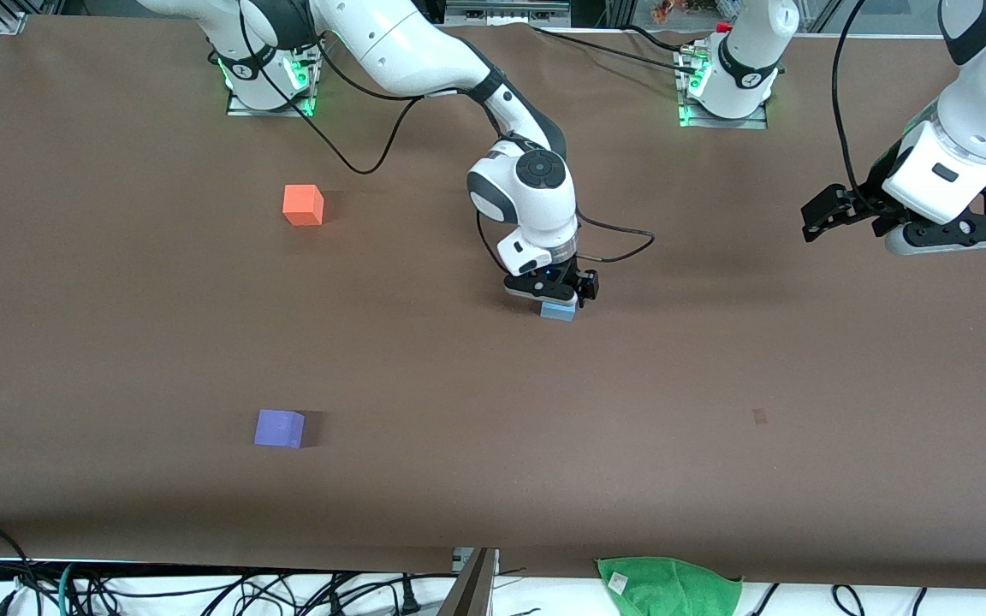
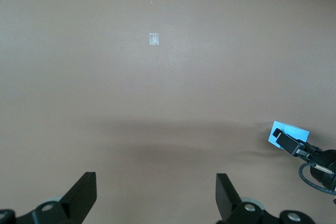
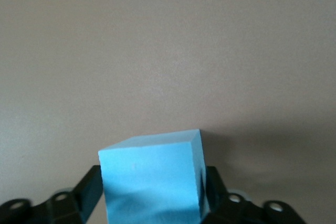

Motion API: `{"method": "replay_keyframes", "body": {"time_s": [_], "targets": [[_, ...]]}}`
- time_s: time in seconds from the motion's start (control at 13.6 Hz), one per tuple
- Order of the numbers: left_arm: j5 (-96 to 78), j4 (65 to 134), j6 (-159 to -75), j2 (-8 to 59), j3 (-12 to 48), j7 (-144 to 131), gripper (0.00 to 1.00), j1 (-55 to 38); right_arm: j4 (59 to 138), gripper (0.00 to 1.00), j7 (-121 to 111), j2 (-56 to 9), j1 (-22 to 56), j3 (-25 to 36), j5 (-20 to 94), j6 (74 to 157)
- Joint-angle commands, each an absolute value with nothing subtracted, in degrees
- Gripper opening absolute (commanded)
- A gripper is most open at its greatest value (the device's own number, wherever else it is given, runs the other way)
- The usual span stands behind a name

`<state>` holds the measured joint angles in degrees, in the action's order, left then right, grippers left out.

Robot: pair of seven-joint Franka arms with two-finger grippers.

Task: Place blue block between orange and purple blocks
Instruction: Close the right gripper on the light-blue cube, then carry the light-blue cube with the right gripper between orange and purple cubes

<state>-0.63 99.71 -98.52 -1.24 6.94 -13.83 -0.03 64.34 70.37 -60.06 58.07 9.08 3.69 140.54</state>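
Note:
The blue block [image 1: 558, 311] rests on the brown table near its middle. My right gripper [image 1: 555, 299] is down over it, its fingers closing around two opposite sides of the blue block [image 3: 152, 171] but not yet pressed against it. The orange block [image 1: 302, 205] lies toward the right arm's end, close to the robots' bases. The purple block [image 1: 279, 428] lies at the same end, nearer to the front camera. My left gripper [image 1: 827, 216] hangs open over the left arm's end of the table, holding nothing. The left wrist view shows its spread fingers [image 2: 84, 190] and the blue block [image 2: 289, 132] farther off.
A green cloth [image 1: 668, 586] lies at the table's front edge, with cables along that edge. A small pale mark [image 1: 759, 416] sits on the table surface toward the left arm's end. A black cable trails beside the right wrist.

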Motion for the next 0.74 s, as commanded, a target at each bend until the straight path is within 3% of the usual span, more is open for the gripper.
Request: {"method": "replay_keyframes", "body": {"time_s": [0.0, 0.15, 0.52, 0.66], "targets": [[-2.0, 100.0, -98.9, -1.6, 7.4, -12.3, 1.0, 0.4, 62.3, 0.46, 69.2, -60.8, 58.2, 10.1, 2.7, 140.1], [-2.0, 100.1, -98.9, -1.6, 7.4, -12.3, 1.0, 0.4, 62.3, 0.32, 66.1, -59.9, 57.4, 10.9, 3.0, 137.7], [-2.0, 100.1, -99.0, -1.6, 8.0, -12.9, 1.0, 0.2, 64.0, 0.32, 49.8, -51.8, 49.9, 10.4, 6.5, 122.5], [-2.0, 100.0, -99.1, -1.6, 8.2, -12.9, 1.0, 0.2, 70.6, 0.32, 37.4, -45.7, 45.3, 10.7, 11.1, 120.0]]}}
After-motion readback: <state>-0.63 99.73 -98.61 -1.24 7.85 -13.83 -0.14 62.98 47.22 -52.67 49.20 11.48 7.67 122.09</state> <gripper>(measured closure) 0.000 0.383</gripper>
